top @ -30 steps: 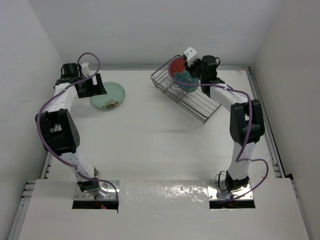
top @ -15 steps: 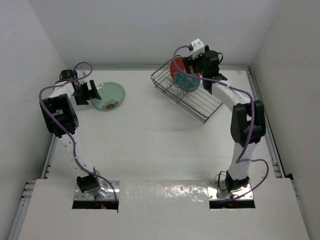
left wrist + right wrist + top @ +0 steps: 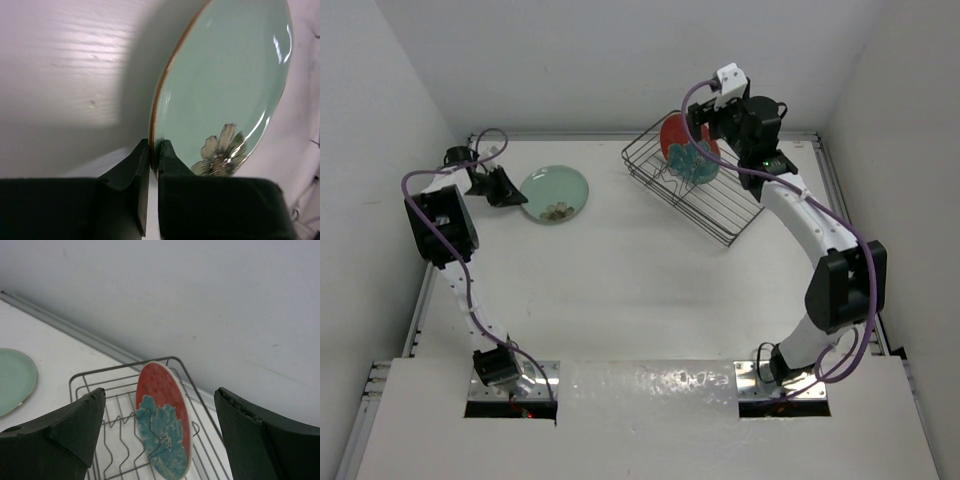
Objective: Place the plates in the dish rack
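Note:
The pale mint green plate (image 3: 555, 194) lies on the table at the back left, with brown flower marks near its front edge. My left gripper (image 3: 512, 191) is shut on its left rim; in the left wrist view the fingers (image 3: 172, 160) pinch the brown-edged rim of this plate (image 3: 225, 85). The red plate (image 3: 680, 148) with the teal flower stands on edge in the dish rack (image 3: 715, 205) at the back right. Above and just to the right of it my right gripper (image 3: 708, 122) hangs open and empty. The right wrist view shows the red plate (image 3: 165, 425) between wire dividers of the rack (image 3: 112, 440).
White walls close in the table at the back and on both sides. A metal rail (image 3: 845, 230) runs along the right edge. The green plate (image 3: 12, 380) shows at the left of the right wrist view.
My left gripper has shut on the green plate's rim, and the plate has slid a little right. My right gripper has opened wide and drawn up and back from the red plate.

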Controlling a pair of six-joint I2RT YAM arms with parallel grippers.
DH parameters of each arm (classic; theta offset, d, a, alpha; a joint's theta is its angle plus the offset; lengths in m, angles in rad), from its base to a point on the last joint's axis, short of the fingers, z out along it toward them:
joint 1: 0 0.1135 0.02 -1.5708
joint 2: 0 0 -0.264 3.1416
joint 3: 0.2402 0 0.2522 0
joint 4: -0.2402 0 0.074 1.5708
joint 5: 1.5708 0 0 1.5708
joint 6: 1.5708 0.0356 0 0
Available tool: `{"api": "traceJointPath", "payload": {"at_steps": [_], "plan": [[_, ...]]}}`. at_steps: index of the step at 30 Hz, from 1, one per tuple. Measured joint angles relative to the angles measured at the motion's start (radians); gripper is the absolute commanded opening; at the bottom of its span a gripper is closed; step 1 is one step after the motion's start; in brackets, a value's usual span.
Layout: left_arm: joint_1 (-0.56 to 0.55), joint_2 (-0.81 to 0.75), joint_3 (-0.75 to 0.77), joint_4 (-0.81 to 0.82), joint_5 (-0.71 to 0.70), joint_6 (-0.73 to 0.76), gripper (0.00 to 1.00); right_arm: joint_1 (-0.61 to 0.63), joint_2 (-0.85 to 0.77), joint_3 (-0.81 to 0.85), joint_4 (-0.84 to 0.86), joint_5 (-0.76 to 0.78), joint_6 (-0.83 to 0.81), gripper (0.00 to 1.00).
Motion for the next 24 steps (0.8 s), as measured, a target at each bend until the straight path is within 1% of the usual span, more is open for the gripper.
{"api": "traceJointPath", "payload": {"at_steps": [2,6,8,10,12,15,17,19,20,24], "plan": [[-0.002,0.004,0.000,-0.018,0.052,-0.001,0.00,0.002,-0.001,0.000,-0.023,-0.028,0.012,0.87],[-0.011,0.000,0.000,-0.047,0.093,0.043,0.00,0.015,0.004,0.000,-0.095,-0.095,0.022,0.85],[-0.014,-0.016,0.000,-0.063,0.109,0.092,0.00,0.029,0.011,0.003,-0.124,-0.151,0.025,0.81],[-0.021,-0.047,0.001,-0.091,0.117,0.172,0.00,0.050,0.035,0.026,-0.162,-0.217,0.026,0.73],[-0.029,-0.097,0.012,-0.136,0.114,0.271,0.00,0.076,0.082,0.076,-0.207,-0.280,0.030,0.71],[-0.064,-0.198,0.025,-0.193,0.080,0.424,0.00,0.112,0.179,0.170,-0.272,-0.351,0.042,0.72],[-0.108,-0.278,0.016,-0.230,0.051,0.536,0.00,0.140,0.238,0.212,-0.295,-0.390,0.062,0.72],[-0.164,-0.358,-0.010,-0.259,0.020,0.637,0.00,0.169,0.278,0.230,-0.309,-0.413,0.072,0.73],[-0.195,-0.395,-0.024,-0.274,0.008,0.681,0.00,0.187,0.300,0.235,-0.317,-0.422,0.074,0.76],[-0.293,-0.463,-0.039,-0.355,0.023,0.805,0.00,0.249,0.363,0.246,-0.324,-0.448,0.062,0.80]]}}
